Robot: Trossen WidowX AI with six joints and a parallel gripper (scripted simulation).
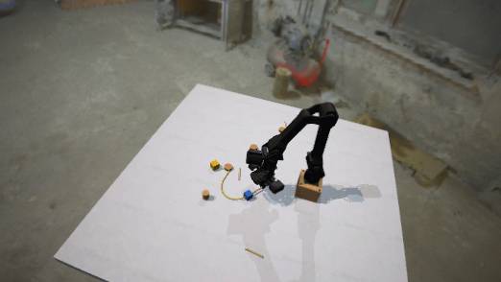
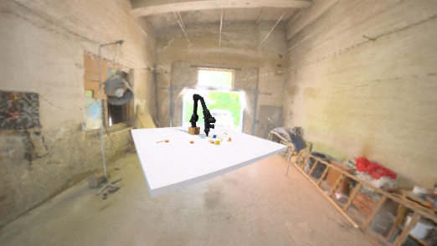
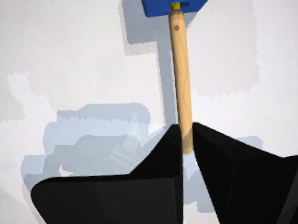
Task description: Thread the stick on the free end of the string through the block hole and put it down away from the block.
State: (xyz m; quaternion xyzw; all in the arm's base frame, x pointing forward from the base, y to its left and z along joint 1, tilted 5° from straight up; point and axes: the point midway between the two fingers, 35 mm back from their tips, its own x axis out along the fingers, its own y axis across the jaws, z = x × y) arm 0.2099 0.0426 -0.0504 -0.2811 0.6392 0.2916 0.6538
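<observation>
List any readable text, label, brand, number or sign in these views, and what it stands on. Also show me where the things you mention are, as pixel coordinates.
No readable text in any view.
Dark panel on the left wall [image 2: 18,110]: reddish marks, too blurred to read.
Blue block [image 1: 248,195] [image 2: 214,136] [image 3: 162,7]: no lettering visible.
</observation>
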